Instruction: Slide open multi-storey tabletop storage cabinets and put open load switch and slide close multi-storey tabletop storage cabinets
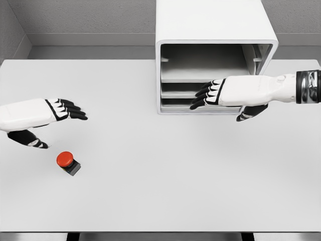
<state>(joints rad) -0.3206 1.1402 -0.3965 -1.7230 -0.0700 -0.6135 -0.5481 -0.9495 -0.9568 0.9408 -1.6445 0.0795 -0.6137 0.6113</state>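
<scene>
**On the surface: switch sits loose, cabinet looks open**

Head view, the only one we get. Down at the lower left of the surface (165, 191) is the switch (67, 161), a small dark block with a fat red button on top. It sits just below the left hand (42, 120), not touching it. That hand's fingers (72, 110) are spread and relaxed, holding nothing.

My guess is the switch is light, rigid and hard plastic. The domed red cap looks slippery and could press in, so I'd pinch the square dark base from two opposite sides rather than grab the top.

Over at the back sits the cabinet (215, 22), white, front facing us, shelves visible inside. The right hand (228, 93) hovers at its lower levels, fingers loosely open. Can't tell if it's actually touching a drawer front. Switch and cabinet are well apart.
</scene>
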